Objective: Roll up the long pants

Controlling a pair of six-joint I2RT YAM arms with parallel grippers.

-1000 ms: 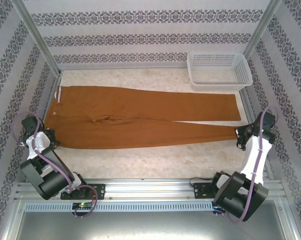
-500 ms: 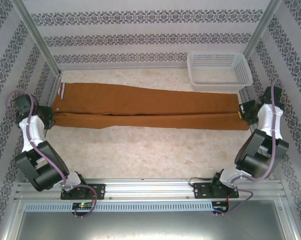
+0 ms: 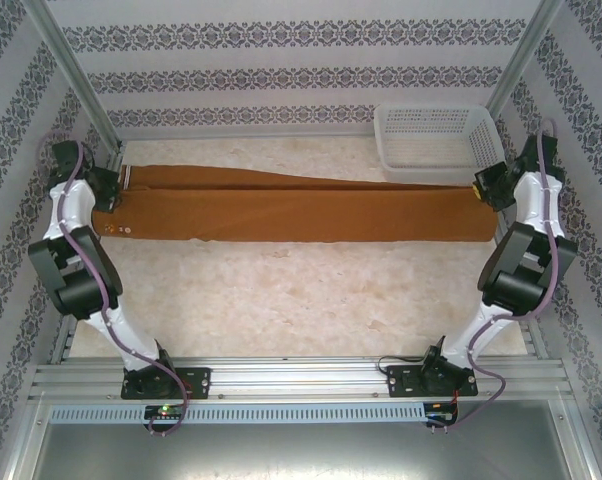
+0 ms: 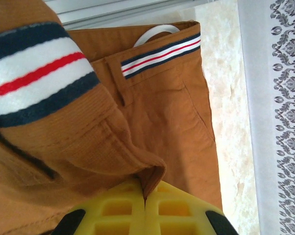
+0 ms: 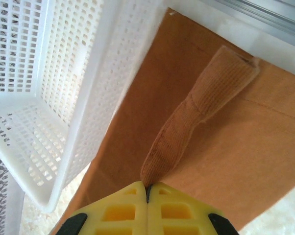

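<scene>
Left end effector (image 4: 145,196) pinches the pants (image 3: 301,210) waistband and right end effector (image 5: 147,188) pinches a cuff, both clamped shut, stretching them folded along the far counter (image 3: 301,290) by the basket (image 3: 436,170), likely to flatten for rolling.

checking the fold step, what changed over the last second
The left arm and right arm swung toward the far side and carried the near leg over onto the far leg. The pants went from spread out to folded lengthwise in a narrow strip. The left fingers stayed shut on the waist and the right fingers on the cuff. The basket did not move.
</scene>
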